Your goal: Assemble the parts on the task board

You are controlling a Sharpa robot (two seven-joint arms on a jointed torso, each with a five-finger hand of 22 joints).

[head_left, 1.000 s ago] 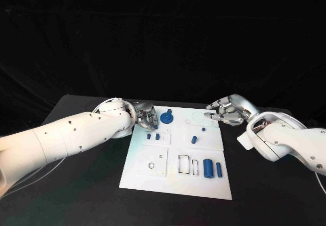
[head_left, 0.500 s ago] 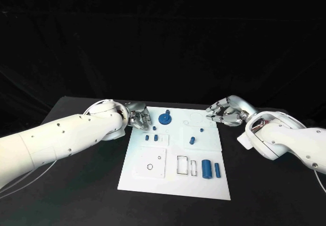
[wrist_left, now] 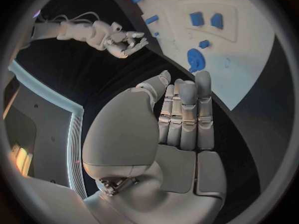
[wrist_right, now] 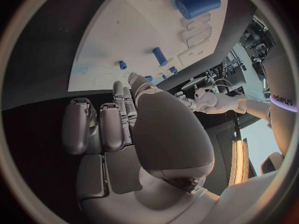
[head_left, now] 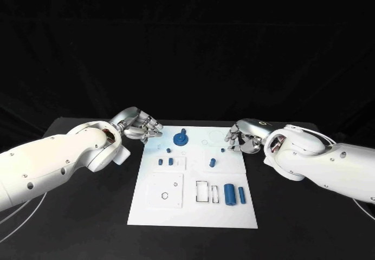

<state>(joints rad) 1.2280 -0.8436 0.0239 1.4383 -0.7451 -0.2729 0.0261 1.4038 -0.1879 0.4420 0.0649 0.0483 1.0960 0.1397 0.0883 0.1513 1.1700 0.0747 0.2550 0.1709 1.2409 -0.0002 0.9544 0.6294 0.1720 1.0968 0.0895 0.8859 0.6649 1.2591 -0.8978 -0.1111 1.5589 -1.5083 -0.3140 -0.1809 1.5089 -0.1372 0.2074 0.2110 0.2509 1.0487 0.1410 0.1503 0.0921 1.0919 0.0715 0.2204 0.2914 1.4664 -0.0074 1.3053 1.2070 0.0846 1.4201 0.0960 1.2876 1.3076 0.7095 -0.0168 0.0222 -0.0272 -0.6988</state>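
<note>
My left hand (head_left: 139,125) hovers off the far left corner of the white board (head_left: 173,214), fingers loosely curled around nothing; my right hand (head_left: 244,138) hangs by the far right edge, just as empty. The blue parts (head_left: 230,194) sit on the board between them, with bare black table (head_left: 86,216) down both long sides.

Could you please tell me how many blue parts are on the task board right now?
8: a round knobbed part at the far end, two tiny ones, a pair, one mid-board, and a thick cylinder beside a slim one nearest the robot. None seems hidden.
</note>
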